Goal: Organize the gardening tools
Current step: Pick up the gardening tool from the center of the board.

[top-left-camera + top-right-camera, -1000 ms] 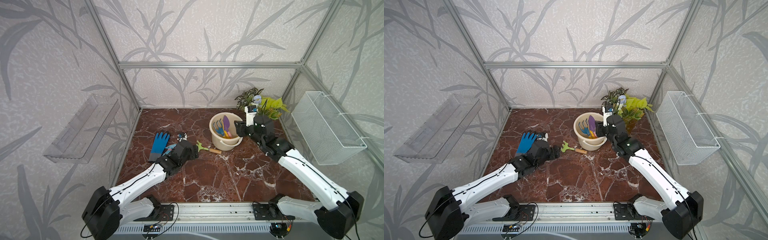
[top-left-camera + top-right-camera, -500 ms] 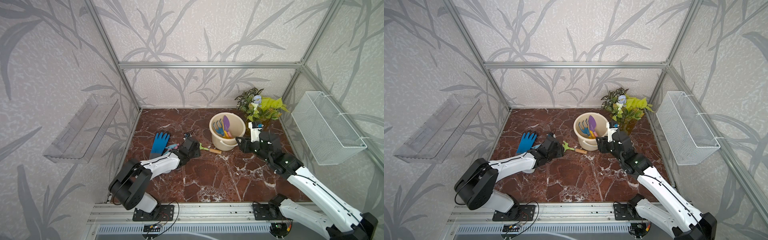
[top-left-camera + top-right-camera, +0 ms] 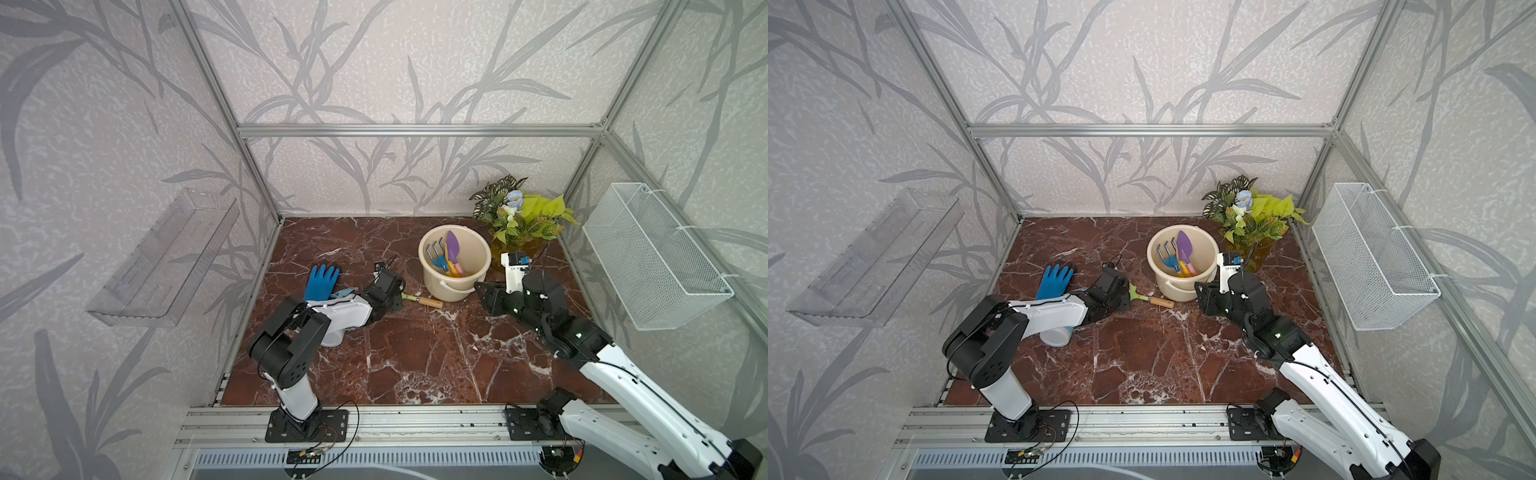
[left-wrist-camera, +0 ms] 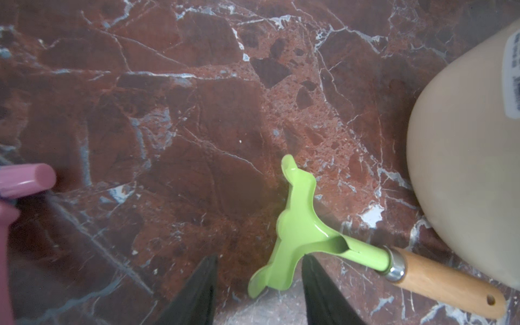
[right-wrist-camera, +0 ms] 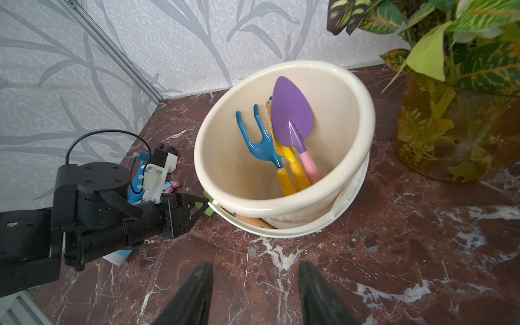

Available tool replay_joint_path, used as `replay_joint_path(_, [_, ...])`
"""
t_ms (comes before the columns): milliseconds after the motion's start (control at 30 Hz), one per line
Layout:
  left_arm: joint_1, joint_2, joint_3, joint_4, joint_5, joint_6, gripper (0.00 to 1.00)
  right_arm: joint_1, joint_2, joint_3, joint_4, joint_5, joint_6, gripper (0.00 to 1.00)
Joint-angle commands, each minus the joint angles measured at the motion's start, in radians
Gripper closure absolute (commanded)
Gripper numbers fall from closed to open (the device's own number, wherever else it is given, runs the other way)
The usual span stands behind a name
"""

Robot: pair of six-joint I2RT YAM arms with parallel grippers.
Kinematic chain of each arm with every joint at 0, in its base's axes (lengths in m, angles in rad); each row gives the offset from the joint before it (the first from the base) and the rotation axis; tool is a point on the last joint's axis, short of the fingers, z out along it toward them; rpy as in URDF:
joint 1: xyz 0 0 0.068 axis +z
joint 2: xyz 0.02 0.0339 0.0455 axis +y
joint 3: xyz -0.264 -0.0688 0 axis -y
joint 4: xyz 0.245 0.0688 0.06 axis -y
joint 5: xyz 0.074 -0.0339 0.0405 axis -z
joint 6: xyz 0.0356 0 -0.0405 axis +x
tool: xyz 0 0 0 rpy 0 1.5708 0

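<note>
The green rake with a wooden handle (image 3: 430,302) (image 3: 1160,302) lies on the marble floor, just left of the cream bucket (image 3: 440,291) (image 3: 1173,291). My left gripper (image 3: 401,291) (image 3: 1127,291) (image 4: 260,259) is low at the rake's head (image 4: 298,225). It is open, with one finger on each side of the head and a gap showing on one side. In the bucket (image 5: 225,157) stand the purple trowel (image 5: 292,118), the blue fork (image 5: 256,140) and the yellow shovel (image 5: 292,166). My right gripper (image 3: 478,291) (image 5: 256,264) is open and empty, just right of the bucket.
A blue glove (image 3: 322,282) lies left of the left gripper. A white bottle (image 3: 1057,334) sits under the left arm. A potted plant (image 3: 519,216) stands at the back right. A wire basket (image 3: 652,257) hangs on the right wall, a clear shelf (image 3: 166,257) on the left wall.
My left arm has stretched low toward the rake and its jaws have narrowed around the head. My right arm has drawn back from over the bucket and come down beside it.
</note>
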Motion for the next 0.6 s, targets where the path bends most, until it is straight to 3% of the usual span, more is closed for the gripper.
replay_joint_path(0, [0.004,0.02,0.036,0.034,-0.008,0.036,0.54,0.006,-0.005,-0.019,-0.01,0.003,0.013,0.47])
replay_joint_path(567, [0.002,0.107,0.086,0.052,0.01,0.095,0.7,0.007,0.006,-0.026,-0.01,0.015,0.016,0.47])
